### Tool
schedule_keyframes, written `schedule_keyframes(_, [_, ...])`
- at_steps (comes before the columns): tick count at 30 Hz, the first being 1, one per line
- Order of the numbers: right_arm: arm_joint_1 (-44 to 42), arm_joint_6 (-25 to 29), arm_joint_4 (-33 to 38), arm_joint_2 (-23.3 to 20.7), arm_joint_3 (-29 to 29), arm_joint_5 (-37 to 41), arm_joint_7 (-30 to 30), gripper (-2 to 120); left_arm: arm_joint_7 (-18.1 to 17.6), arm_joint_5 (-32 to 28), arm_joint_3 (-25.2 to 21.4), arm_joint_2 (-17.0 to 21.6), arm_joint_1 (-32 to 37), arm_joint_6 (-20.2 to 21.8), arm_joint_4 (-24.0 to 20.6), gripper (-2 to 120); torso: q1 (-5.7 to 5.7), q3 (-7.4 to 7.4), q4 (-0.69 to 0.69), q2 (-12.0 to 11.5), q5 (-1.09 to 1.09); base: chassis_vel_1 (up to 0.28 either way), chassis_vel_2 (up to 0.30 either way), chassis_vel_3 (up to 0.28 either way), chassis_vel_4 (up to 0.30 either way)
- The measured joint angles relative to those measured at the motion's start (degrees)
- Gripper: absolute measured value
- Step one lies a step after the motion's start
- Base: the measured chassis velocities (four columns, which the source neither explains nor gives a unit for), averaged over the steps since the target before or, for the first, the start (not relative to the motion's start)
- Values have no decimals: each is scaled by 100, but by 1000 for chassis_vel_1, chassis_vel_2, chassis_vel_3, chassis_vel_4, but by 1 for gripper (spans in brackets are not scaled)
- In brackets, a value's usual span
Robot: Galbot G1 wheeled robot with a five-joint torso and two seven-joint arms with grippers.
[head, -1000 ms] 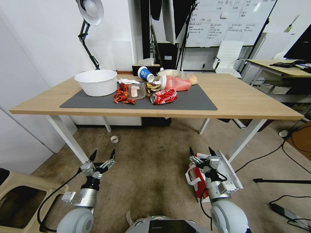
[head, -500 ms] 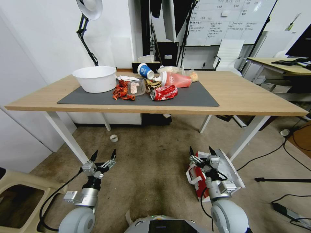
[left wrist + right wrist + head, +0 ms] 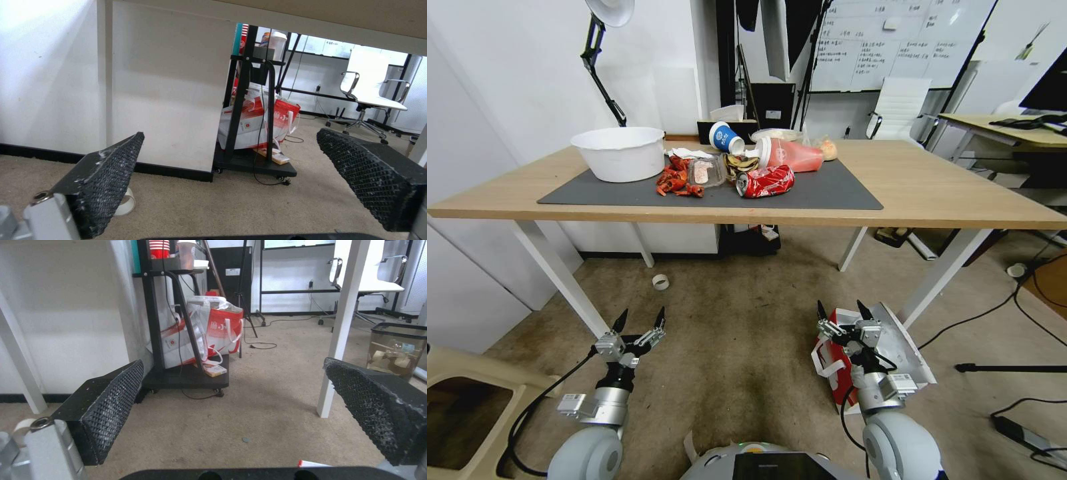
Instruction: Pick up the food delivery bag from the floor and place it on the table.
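The food delivery bag lies on its side on the floor, white with a red side panel and white handles, close to the table's right front leg. My right gripper hovers over the bag's left part, open and empty; its wrist view looks along the floor under the table. My left gripper hangs open over bare floor to the left. The table, light wood on white legs, carries a dark grey mat.
A white bowl, a crushed red can and food scraps crowd the mat. A tape roll and cables lie on the floor. A beige plastic stool stands at the left. Other red-and-white bags sit on a black trolley.
The camera has dropped lower, so the tabletop sits higher and flatter in the picture. Both grippers stay open in the same places, the right one over the bag.
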Motion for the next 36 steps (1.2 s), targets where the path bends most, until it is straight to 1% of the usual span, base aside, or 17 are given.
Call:
schedule_keyframes(1, [-5, -7, 7, -20, 16, 0, -1, 100, 1, 1, 5, -6, -9, 0, 0, 89, -1, -30, 0, -32, 0, 0, 0, 0, 0])
schedule_keyframes(2, [-5, -7, 7, -20, 16, 0, -1, 100, 1, 1, 5, -6, -9, 0, 0, 89, -1, -30, 0, -32, 0, 0, 0, 0, 0])
schedule_keyframes(4, [-16, -17, 26, -39, 30, 0, -2, 100, -1, 1, 9, -8, -26, 0, 2, 81, -5, -86, 0, -92, 0, 0, 0, 0, 0])
schedule_keyframes(6, [-20, -22, 34, -43, 33, -2, -1, 100, -2, 1, 10, -9, -29, 0, 5, 79, -8, -109, 0, -118, 0, 0, 0, 0, 0])
schedule_keyframes(9, [-25, -46, 38, -48, 36, -24, 0, 100, -1, 1, 17, -7, -29, -4, 8, 74, -13, -193, 0, -206, 0, 0, 0, 0, 0])
schedule_keyframes(15, [-30, -62, 63, -50, 75, -28, 4, 100, 3, 1, 10, -7, -5, -5, -37, 71, -19, -284, 0, -306, 0, 0, 0, 0, 0])
schedule_keyframes(17, [-22, -79, 80, -51, 113, -24, 14, 100, 4, 1, -2, -10, 13, -10, -43, 74, -30, -287, 0, -361, 0, 0, 0, 0, 0])
schedule_keyframes(21, [-26, -107, 92, -49, 111, -25, 19, 100, 4, 5, 0, -5, 40, -50, -56, 77, -34, -287, 0, -380, 0, 0, 0, 0, 0])
schedule_keyframes(24, [-18, -118, 90, -28, 105, -28, 24, 100, 4, 3, 10, 1, -30, -51, -40, 87, -35, -287, -1, -381, 0, 0, 0, 0, 0])
schedule_keyframes(25, [-18, -118, 90, -28, 105, -28, 24, 100, 4, 3, 10, 1, -30, -51, -40, 87, -35, -287, -1, -381, 0, 0, 0, 0, 0])
schedule_keyframes(27, [-15, -133, 84, -23, 106, -30, 38, 100, 5, -2, 19, 7, -58, -52, -6, 97, -35, -288, -1, -378, 0, 0, 0, 0, 0])
schedule_keyframes(29, [-14, -142, 84, -22, 109, -30, 41, 100, 4, -4, 20, 9, -62, -55, 7, 99, -35, -287, -1, -376, 0, 0, 0, 0, 0])
schedule_keyframes(30, [-14, -152, 84, -19, 116, -30, 52, 100, 47, -41, 23, 11, -91, -179, 66, 99, -35, -288, 0, -371, 0, 0, 0, 0, 0])
schedule_keyframes(31, [-16, -157, 88, -19, 131, -30, 74, 100, 145, -116, 18, 10, -161, -553, 183, 100, -35, -288, 0, -367, 0, 0, 0, 0, 0])
schedule_keyframes(32, [-16, -157, 88, -19, 131, -30, 74, 100, 145, -116, 18, 10, -161, -553, 183, 100, -35, -288, 0, -367, 0, 0, 0, 0, 0])
schedule_keyframes(34, [-42, -165, 106, -40, 194, -25, 117, 100, 241, -184, -4, 7, -198, -830, 232, 100, -33, -288, -2, -359, -1, 0, 0, 0, 0])
schedule_keyframes(36, [-57, -176, 122, -70, 237, -20, 157, 100, 247, -208, -15, 7, -190, -885, 221, 100, -33, -288, 0, -355, 1, 0, 0, 0, 0])
